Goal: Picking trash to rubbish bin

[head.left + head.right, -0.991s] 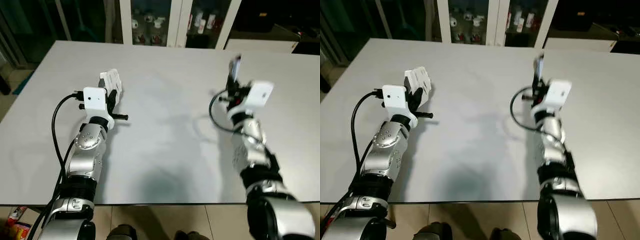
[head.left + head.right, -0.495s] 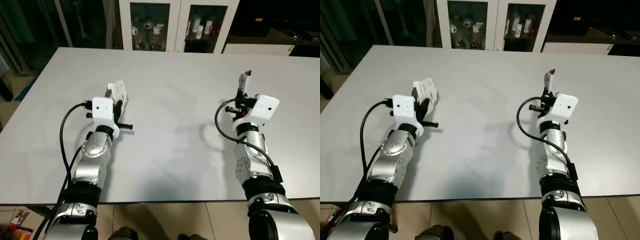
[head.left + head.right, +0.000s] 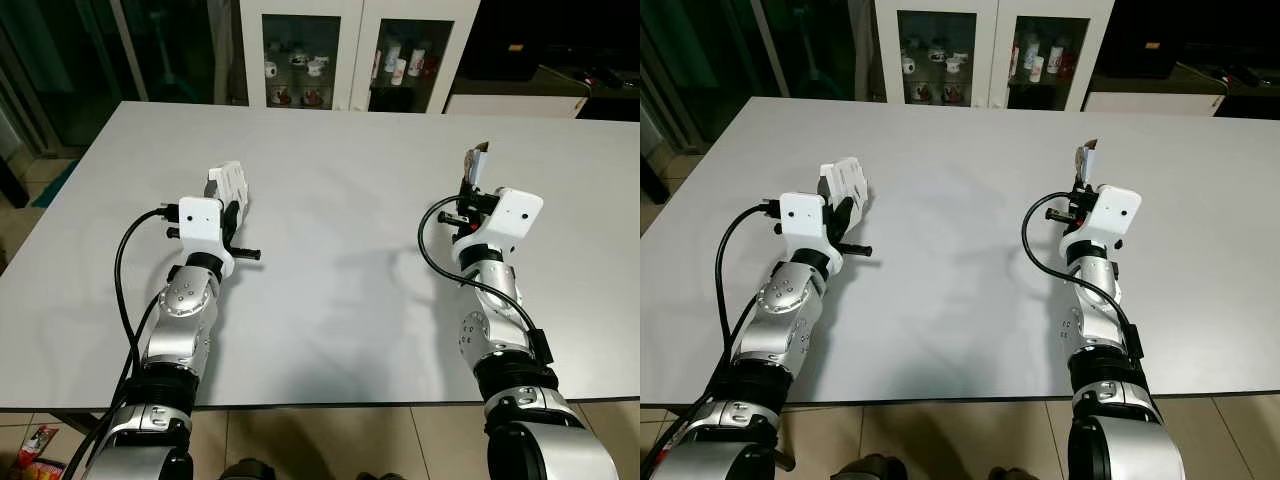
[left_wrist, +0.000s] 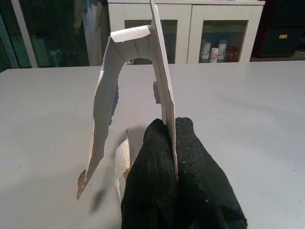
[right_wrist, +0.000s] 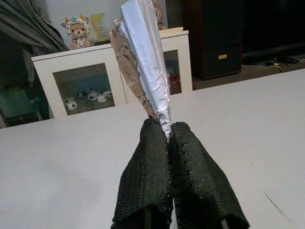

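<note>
Both arms reach out over a white table [image 3: 340,200]. My left gripper [image 4: 171,129] is shut on a torn white cardboard piece [image 4: 143,71], seen from the head as a pale folded scrap [image 3: 228,185] held above the table's left half. My right gripper [image 5: 167,131] is shut on a flattened silver foil wrapper [image 5: 145,67] with a brown torn edge; from the head it sticks up [image 3: 478,165] over the right half of the table.
A white cabinet with glass doors [image 3: 340,50] holding cups stands beyond the table's far edge. A dark low unit [image 3: 520,60] sits at the back right. Colourful packaging [image 3: 35,440] lies on the floor at the lower left.
The camera has pulled back and tilted up, so more of the cabinet shows. Both grippers still hold their scraps, and the right arm looks steadier and lower than a second ago.
</note>
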{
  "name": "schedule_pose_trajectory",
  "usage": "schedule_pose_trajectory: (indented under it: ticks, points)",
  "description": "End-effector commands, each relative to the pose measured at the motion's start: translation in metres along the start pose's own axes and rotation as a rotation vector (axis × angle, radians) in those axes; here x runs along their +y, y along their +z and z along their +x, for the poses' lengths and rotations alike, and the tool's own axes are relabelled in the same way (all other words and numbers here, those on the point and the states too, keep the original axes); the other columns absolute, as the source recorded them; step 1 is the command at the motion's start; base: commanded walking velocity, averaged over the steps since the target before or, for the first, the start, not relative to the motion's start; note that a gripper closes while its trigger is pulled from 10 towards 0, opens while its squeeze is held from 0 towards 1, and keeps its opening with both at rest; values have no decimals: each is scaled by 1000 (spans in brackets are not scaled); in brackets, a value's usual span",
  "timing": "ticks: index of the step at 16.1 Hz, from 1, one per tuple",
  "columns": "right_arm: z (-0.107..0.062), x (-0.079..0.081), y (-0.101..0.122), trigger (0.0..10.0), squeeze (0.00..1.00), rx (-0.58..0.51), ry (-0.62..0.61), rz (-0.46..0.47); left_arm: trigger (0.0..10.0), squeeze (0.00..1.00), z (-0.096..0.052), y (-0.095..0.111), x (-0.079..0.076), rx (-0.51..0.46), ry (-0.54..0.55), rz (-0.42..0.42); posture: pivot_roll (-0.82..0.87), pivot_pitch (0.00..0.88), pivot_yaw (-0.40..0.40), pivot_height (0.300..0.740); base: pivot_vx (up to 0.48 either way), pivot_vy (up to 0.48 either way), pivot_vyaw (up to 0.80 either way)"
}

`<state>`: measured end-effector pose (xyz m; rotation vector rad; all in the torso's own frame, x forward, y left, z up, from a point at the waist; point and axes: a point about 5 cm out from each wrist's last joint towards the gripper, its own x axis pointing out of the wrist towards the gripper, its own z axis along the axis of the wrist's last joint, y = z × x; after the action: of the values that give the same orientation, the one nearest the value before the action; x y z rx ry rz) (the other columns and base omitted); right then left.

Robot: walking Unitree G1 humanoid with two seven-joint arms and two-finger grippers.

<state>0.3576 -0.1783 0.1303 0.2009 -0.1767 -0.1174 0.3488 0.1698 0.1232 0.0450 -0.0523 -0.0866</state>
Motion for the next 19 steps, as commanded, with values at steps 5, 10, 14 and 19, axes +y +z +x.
schedule_pose_trajectory:
  ticks: [5, 10, 14, 19]
  points:
    - [-3, 0, -5, 10000, 0, 29, 1, -11, 10000, 0, 2, 2, -1, -19, 10, -13, 5, 0, -29, 740, -209, 0, 0]
    - [-3, 1, -5, 10000, 0, 32, 0, -8, 10000, 0, 2, 3, 0, -25, 8, -13, 6, 0, -28, 740, -283, 0, 0]
    - [-4, 1, -6, 10000, 0, 35, -3, -6, 10000, 0, 2, 5, -1, -36, 5, -10, 7, 0, -27, 740, -318, 0, 0]
    - [-4, 1, -5, 10000, 0, 36, -6, -5, 10000, 0, 4, 7, -1, -41, 4, -10, 4, 3, -28, 740, -319, 0, 0]
